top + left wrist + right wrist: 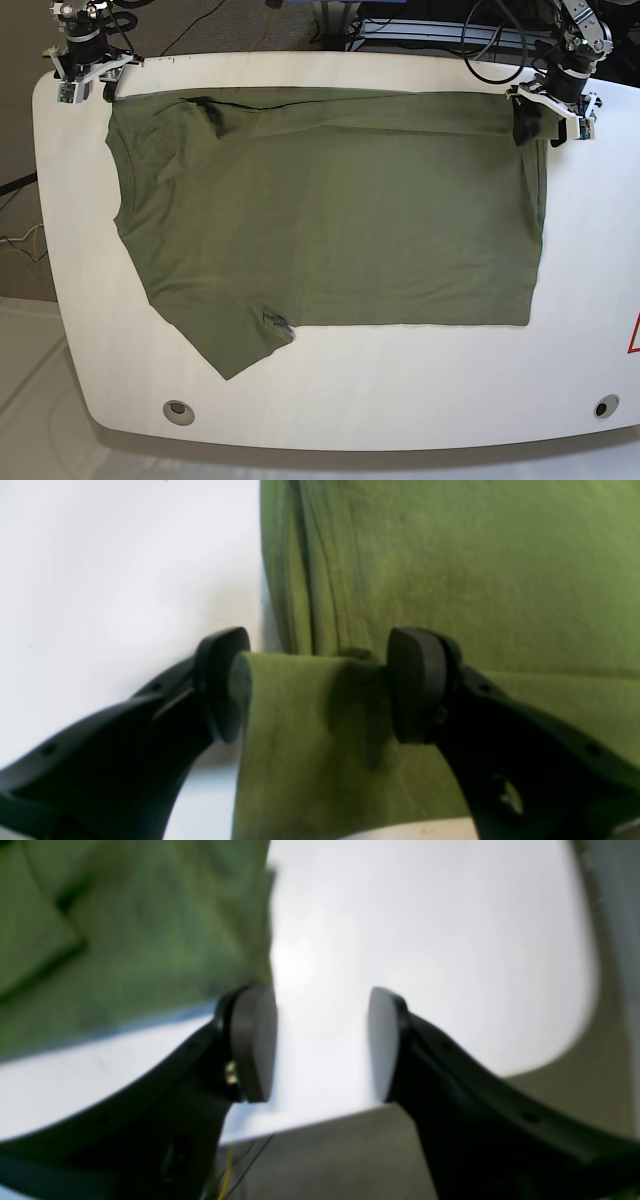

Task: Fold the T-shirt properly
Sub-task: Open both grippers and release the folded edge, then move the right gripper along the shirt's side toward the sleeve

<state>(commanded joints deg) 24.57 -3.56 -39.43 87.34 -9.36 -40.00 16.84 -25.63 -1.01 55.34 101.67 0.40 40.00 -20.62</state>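
Note:
The olive-green T-shirt (330, 210) lies spread flat on the white table (400, 390), with its neck toward the left and its hem toward the right. One sleeve points to the front left, and a narrow strip along the far edge is folded over. My left gripper (553, 112) stands at the far right corner of the shirt. In the left wrist view my left gripper (320, 685) is open, with a raised flap of the T-shirt (450, 570) between its fingers. My right gripper (85, 80) hangs at the far left corner. It is open and empty (322, 1040), just beside the T-shirt's edge (125, 930).
Cables (490, 50) run behind the table's far edge. Two round holes (179, 410) (601, 408) sit near the front corners. A red mark (634, 335) shows at the right edge. The floor (325, 1165) shows past the table corner under my right gripper.

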